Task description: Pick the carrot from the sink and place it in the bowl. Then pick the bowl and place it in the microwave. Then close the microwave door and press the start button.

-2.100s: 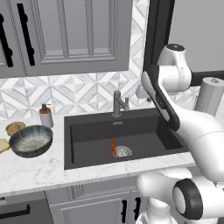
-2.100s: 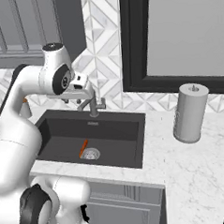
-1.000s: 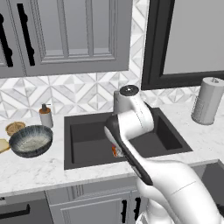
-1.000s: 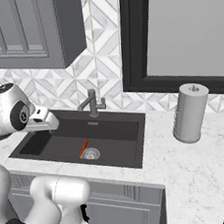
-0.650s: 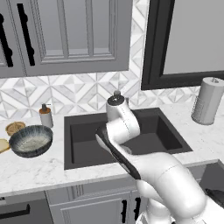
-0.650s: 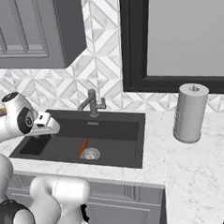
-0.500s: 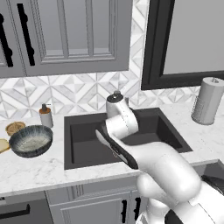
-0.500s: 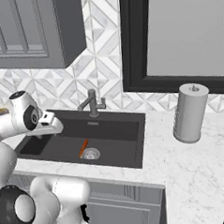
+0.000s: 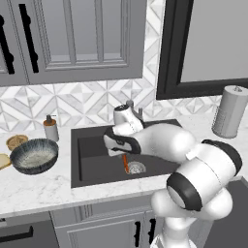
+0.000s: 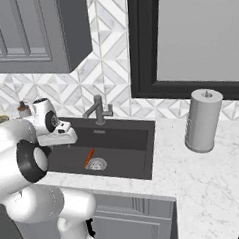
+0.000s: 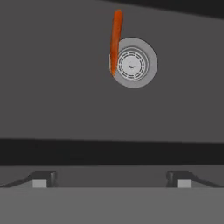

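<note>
Carrot [image 11: 116,41] overlaps the drain [image 11: 134,63] rim (sink [image 11: 52,87] floor around bare).

carrot [image 11: 115,41] orange, flat by drain | sink [image 9: 92,164] dark | bowl [image 9: 34,156] on counter, left

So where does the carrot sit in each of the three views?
Left base view: the carrot lies on the sink floor, centre, below the arm.
Right base view: lower left, in the basin.
Hand view: upper middle.
Shared landmark: the round drain beside it.
</note>
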Robot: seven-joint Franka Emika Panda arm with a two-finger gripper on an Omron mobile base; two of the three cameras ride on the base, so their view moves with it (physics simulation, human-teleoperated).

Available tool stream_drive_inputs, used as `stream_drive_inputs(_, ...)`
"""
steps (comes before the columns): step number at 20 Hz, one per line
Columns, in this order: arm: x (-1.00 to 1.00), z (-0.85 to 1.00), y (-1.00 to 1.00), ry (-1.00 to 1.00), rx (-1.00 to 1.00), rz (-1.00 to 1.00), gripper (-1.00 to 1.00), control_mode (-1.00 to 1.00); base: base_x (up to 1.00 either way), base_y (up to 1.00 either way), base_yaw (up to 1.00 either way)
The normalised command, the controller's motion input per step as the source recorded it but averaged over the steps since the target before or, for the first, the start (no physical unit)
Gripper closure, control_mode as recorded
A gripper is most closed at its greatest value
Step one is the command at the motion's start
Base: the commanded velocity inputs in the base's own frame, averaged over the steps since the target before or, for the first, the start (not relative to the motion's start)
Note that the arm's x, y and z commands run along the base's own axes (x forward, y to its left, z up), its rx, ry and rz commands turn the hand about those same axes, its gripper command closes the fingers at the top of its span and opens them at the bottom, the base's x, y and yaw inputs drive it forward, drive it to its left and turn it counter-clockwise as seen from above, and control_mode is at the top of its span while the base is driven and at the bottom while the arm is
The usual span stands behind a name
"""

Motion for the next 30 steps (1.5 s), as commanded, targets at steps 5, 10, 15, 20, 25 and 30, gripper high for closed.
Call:
stream_drive_inputs(5,0.34,-0.33,-0.03,0.0,0.0,-0.03,-1.0,-1.0,0.0,0.0,0.0)
stream_drive_inputs(10,0.24,-0.43,-0.23,0.0,0.02,-0.06,-1.0,-1.0,0.0,0.0,0.0)
stream_drive_inputs(15,0.19,-0.37,-0.26,0.0,0.02,-0.06,-1.0,-1.0,0.0,0.0,0.0)
stream_drive_inputs(20,0.11,-0.44,0.0,-0.13,0.03,-0.03,-1.0,-1.0,0.0,0.0,0.0)
stream_drive_inputs(25,0.28,-0.31,0.0,-0.03,0.02,-0.04,-1.0,-1.0,0.0,0.0,0.0)
stream_drive_inputs(30,0.3,-0.38,0.0,-0.01,0.0,-0.01,-1.0,-1.0,0.0,0.0,0.0)
